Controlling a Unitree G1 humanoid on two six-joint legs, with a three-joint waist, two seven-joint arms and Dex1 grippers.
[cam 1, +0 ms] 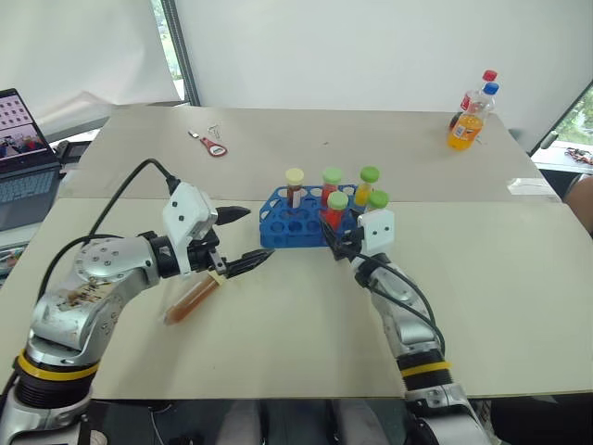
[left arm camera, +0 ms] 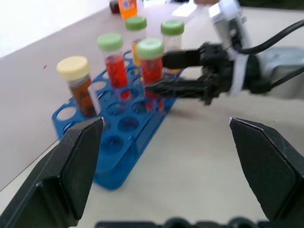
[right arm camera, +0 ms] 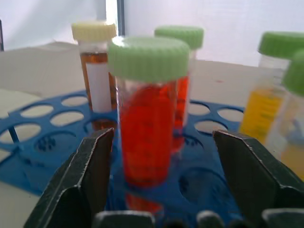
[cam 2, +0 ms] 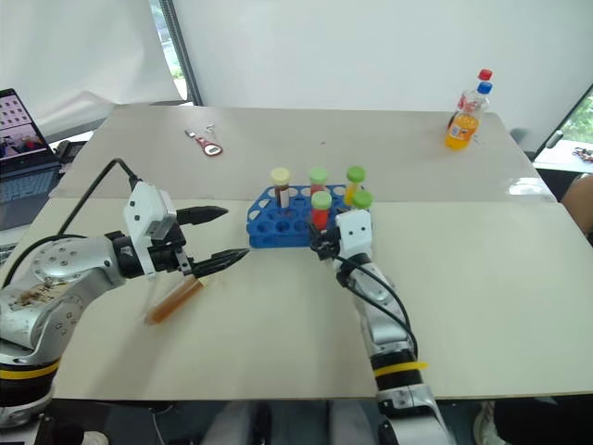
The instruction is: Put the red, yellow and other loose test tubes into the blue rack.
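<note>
- The blue rack [cam 1: 298,219] is standing on the beige table [cam 1: 482,278], near the middle, and it is holding five tubes upright.
- The tube with the cream cap [cam 1: 295,185] is standing at the rack's left side, and it is carrying brown liquid and a white label.
- Two green-capped red tubes are standing in the rack: one at the back [cam 1: 332,184], and one at the front [cam 1: 337,209], nearest to the right gripper.
- Two green-capped yellow tubes [cam 1: 369,184] are standing at the rack's right end, one behind the other.
- The right gripper [cam 1: 337,239] is hovering just in front of the rack, and its two black fingers are standing apart on both sides of the front red tube; in the right wrist view the fingers [right arm camera: 90,175] are not touching the tube, so it is holding nothing.
- The left gripper [cam 1: 243,239] is hanging above the table to the left of the rack, with its fingers spread wide and nothing between them.
- One loose tube with orange-brown liquid [cam 1: 193,299] is lying on its side on the table, under the left gripper, well apart from the rack.
- A bottle of orange drink [cam 1: 470,120] is standing at the far right of the table, and a small red tool [cam 1: 211,145] is lying at the far left.
- A laptop [cam 1: 20,153] is standing open beyond the table's left edge.
</note>
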